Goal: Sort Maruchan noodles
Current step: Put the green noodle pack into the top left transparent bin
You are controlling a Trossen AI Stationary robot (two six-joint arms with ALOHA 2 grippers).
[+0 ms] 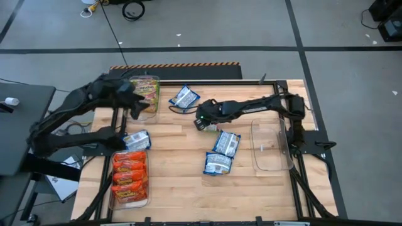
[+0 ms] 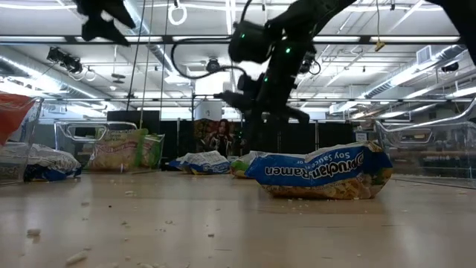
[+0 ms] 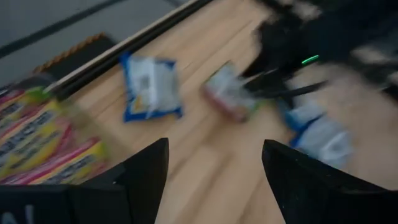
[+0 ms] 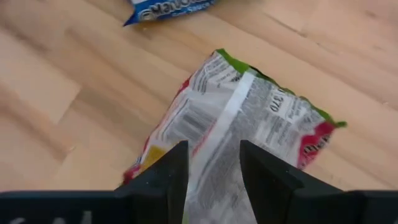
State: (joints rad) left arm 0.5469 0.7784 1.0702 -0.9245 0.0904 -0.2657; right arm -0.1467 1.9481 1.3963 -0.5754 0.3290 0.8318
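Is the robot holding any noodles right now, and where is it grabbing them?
Right tool straddles the green packet, at its end; a firm grip cannot be told. Left tool holds nothing.

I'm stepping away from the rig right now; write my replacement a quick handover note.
Right gripper: over mid-table, closing around a green-pink packet lying face down.
Left gripper: open, empty, above the far-left bin.
Done: green-pink packets in the far-left bin, orange packets in the near-left bin.
Left: four blue packets loose on the table; the right bin holds nothing.
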